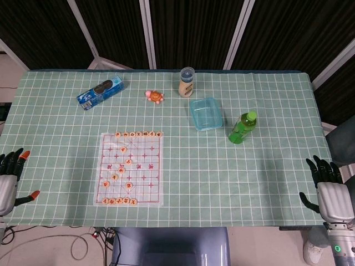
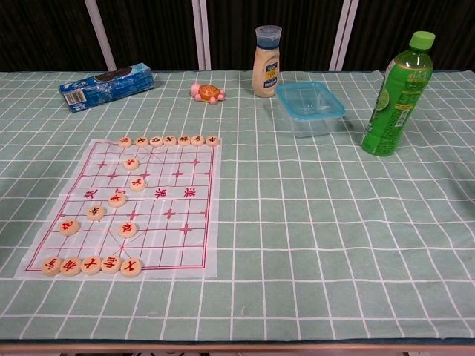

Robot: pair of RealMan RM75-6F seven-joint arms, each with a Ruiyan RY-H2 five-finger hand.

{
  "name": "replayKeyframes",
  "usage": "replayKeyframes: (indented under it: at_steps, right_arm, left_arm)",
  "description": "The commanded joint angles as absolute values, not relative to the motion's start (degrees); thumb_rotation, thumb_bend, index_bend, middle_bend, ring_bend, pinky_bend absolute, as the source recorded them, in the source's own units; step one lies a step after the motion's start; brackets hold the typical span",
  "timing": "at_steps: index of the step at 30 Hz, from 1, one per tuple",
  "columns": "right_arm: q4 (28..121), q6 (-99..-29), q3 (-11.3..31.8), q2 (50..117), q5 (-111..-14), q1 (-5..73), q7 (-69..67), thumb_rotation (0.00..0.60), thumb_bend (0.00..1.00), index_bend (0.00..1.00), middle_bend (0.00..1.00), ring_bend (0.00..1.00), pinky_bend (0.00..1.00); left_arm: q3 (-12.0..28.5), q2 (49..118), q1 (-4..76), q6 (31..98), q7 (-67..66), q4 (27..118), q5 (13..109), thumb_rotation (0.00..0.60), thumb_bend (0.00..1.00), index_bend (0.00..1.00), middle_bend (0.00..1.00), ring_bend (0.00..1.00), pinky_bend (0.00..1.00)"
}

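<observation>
Head view: a green checked table [image 1: 249,183] fills the frame, a chess board [image 1: 132,169] with round pieces left of centre. Low at the left edge, the left hand [image 1: 10,180] hangs empty, fingers spread, nearest the board; low right, the right hand [image 1: 328,191] likewise, below the green bottle [image 1: 242,128].

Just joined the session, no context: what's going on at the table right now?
Nothing is being handled. The left hand and right hand sit at the near table edges, fingers apart, holding nothing. Between them, nearer the left hand, lies a chess board sheet with round pieces in rows and a few scattered mid-board. Farther back stand a green bottle, a clear blue container, a small cream bottle, a toy turtle and a blue cookie pack.
</observation>
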State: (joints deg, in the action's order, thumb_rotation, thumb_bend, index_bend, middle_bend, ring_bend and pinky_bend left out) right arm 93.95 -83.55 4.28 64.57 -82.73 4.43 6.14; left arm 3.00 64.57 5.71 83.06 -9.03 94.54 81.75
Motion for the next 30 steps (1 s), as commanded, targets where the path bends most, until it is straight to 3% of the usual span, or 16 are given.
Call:
replayKeyframes:
  at_steps: [1,30]
  right_arm:
    - [94.03,-83.7,4.21,64.51,-82.93,4.34,5.99,0.6,0.33,0.0,0.0,0.0,0.0]
    - [94.75,-81.8,3.68,63.87,-82.03,4.51,5.26,0.6,0.33,0.0,0.0,0.0,0.0]
  left_arm:
    - [2.98,64.53,5.74,82.93,-9.05,94.74,81.65,0.6,0.0,0.0,0.0,0.0,0.0]
    - [3.14,64.29,6.5,80.94,-9.46,95.56,80.05,0.6,0.0,0.0,0.0,0.0,0.0]
